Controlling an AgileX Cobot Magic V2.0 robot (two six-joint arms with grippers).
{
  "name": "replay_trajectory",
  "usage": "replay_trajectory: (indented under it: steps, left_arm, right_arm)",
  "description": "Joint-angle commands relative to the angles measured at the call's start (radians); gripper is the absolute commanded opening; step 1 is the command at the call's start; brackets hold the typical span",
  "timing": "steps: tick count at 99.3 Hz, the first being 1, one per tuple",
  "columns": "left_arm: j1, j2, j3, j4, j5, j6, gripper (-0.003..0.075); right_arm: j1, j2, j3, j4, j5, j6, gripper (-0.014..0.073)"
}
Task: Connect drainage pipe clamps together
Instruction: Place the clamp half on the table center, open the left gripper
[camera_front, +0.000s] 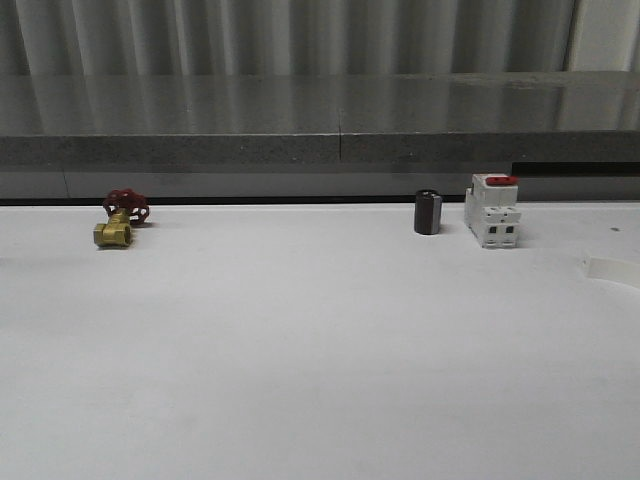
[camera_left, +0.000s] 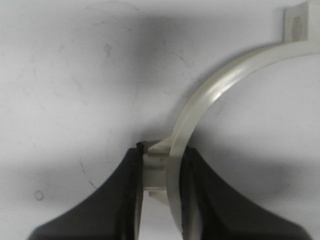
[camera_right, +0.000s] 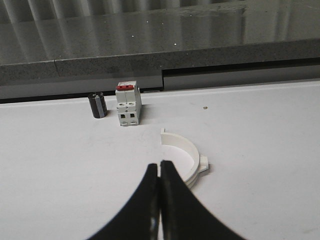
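Note:
In the left wrist view my left gripper (camera_left: 162, 156) is shut on one drainage pipe clamp (camera_left: 220, 90), a white half-ring. The dark fingers pinch the tab on its outer side, and the arc curves away over the white table to a flat end tab (camera_left: 296, 24). The other clamp half (camera_right: 183, 156) lies on the table in the right wrist view, its arc curving across the table top. My right gripper (camera_right: 159, 166) is shut with nothing in it, its tips well above the table. The front view has a pale white piece (camera_front: 611, 268) at the right edge, likely this same half.
A white breaker with a red top (camera_front: 492, 211) (camera_right: 128, 104) stands at the back right beside a black cylinder (camera_front: 428, 212) (camera_right: 97, 104). A brass valve with a red handle (camera_front: 120, 220) sits at the back left. A grey ledge (camera_front: 320, 150) runs behind the table.

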Motion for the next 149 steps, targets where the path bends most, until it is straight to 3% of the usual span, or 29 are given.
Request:
replay_trajectory:
  steps: [1, 33, 49, 71, 88, 110, 149]
  left_arm:
    - [-0.004, -0.066, -0.027, -0.056, 0.030, -0.003, -0.0020]
    - [-0.128, -0.240, -0.016, -0.069, 0.120, -0.216, -0.0019]
    - [-0.282, -0.315, 0.004, -0.049, 0.091, -0.338, -0.0019]
    - [-0.513, -0.289, 0.004, 0.018, 0.075, -0.496, -0.0019]
    - [-0.637, -0.241, 0.003, 0.022, 0.018, -0.593, -0.0019]
    - [-0.701, -0.151, -0.025, 0.065, 0.013, -0.712, -0.0019]
    - [-0.755, -0.075, -0.065, 0.063, -0.003, -0.768, -0.0019]
  right_arm:
    - [0.001, -0.019, -0.015, 0.000, -0.076, -0.004, -0.0118]
    - [0.001, -0.019, -0.015, 0.000, -0.076, -0.004, -0.0118]
    - [0.001, -0.019, -0.015, 0.000, -0.076, -0.004, -0.0118]
    - [0.001, -0.019, -0.015, 0.000, -0.076, -0.004, -0.0118]
    - [0.001, -0.019, -0.015, 0.000, -0.076, -0.004, -0.0118]
    - [0.001, -0.019, -0.015, 0.000, -0.076, -0.004, -0.0118]
    - [0.001, -0.019, -0.015, 0.000, -0.076, -0.004, -0.0118]
